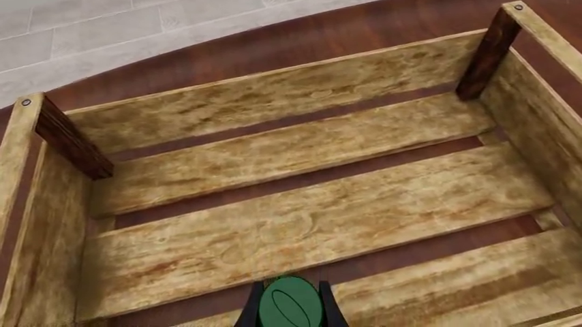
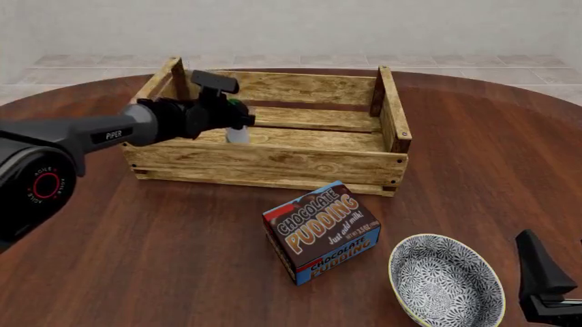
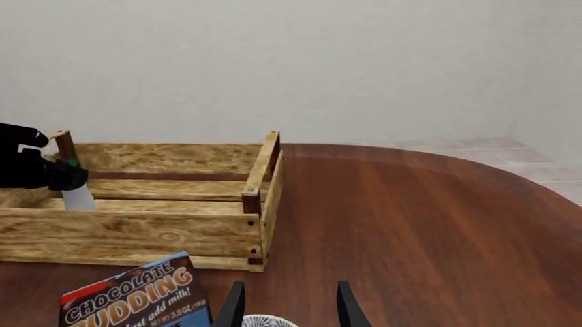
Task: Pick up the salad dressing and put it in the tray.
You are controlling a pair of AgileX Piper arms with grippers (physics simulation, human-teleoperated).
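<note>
My left gripper (image 2: 233, 114) is shut on the salad dressing (image 2: 238, 134), a slim whitish bottle with a dark green cap. It holds the bottle upright over the left part of the tray (image 2: 272, 161), a large light-wood slatted crate. In the left wrist view the green cap (image 1: 289, 304) sits between the two fingers, above the tray's floor slats (image 1: 300, 150). The right wrist view shows the bottle (image 3: 78, 197) with its lower end down inside the tray (image 3: 136, 231); I cannot tell whether it touches the floor. My right gripper (image 3: 289, 308) is open and empty, low at the near right.
A brown chocolate pudding box (image 2: 320, 231) lies in front of the tray. A blue-white patterned bowl (image 2: 446, 283) stands to its right, just left of my right gripper. The round dark-wood table (image 2: 473, 136) spreads to the right of the tray.
</note>
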